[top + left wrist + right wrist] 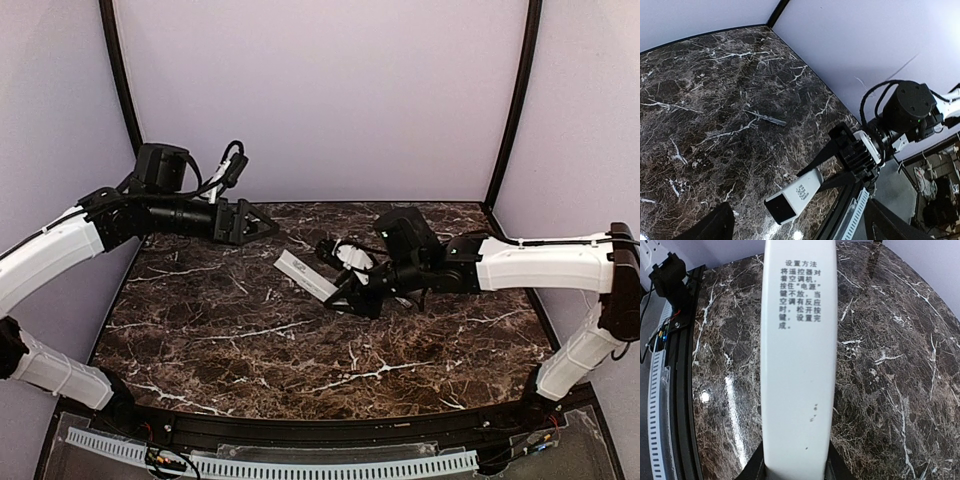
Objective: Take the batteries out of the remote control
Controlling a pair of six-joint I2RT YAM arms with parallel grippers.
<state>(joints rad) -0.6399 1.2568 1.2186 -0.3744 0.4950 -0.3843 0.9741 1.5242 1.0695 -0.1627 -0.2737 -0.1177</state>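
Over the counter [200, 330], our left hand [262, 226] sits at 10 o'clock from the remote control [305, 273].
Left hand spread wide and empty; right hand [346, 292] clamps the remote control by its 4 o'clock end. We read its long axis 10-to-4, dark open end facing the nearer left hand.

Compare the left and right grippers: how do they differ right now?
The left gripper is open and empty; the right gripper is shut on the remote, holding it by one end. The left gripper sits toward the back left of the table; the right gripper is near its centre. Both point inward, toward each other.
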